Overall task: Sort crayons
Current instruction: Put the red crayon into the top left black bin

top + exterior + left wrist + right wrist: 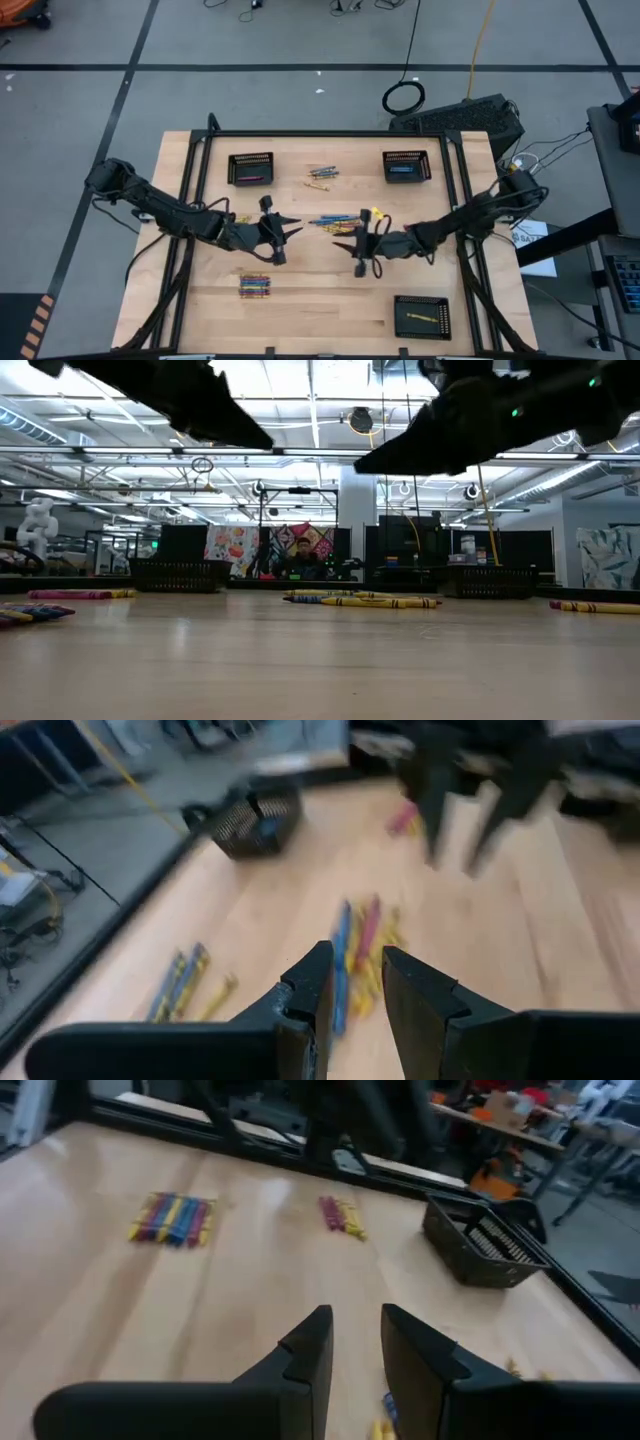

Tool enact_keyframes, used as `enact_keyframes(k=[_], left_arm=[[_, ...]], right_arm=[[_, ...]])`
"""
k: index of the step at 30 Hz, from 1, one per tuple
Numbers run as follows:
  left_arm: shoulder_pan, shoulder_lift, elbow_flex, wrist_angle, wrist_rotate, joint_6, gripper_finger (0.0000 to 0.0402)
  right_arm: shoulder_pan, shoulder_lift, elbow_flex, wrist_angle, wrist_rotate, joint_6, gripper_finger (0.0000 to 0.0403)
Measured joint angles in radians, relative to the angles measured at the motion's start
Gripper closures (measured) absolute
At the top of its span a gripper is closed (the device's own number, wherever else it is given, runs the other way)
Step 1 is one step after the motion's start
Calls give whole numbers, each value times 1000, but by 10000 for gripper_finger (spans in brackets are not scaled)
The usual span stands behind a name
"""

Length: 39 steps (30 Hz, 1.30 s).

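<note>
Crayons lie in loose groups on the wooden table: a mixed pile (pixel 335 222) at the centre, a few (pixel 322 175) farther back, a tidy row (pixel 254 287) near the left front, and two or three (pixel 243 218) under my left arm. My left gripper (pixel 293 228) hovers just left of the centre pile, pointing right at it (pixel 355 955), open by a narrow gap with nothing in it. My right gripper (pixel 350 250) hovers just right of and nearer than the pile, pointing left toward the row (pixel 175 1218), also narrowly open and empty.
Three black mesh baskets stand on the table: far left (pixel 250 168) holding a pink crayon, far right (pixel 407 167) holding blue, near right (pixel 421 317) holding yellow. The two grippers face each other closely across the centre. A black frame runs round the table's edges.
</note>
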Motion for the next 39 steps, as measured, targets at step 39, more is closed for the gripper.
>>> enact_keyframes(k=[39], left_arm=[[-431, -32, -5, -1033, 302, -1028, 313]], right_arm=[[-12, 85, 0, 75, 3, 106, 330]])
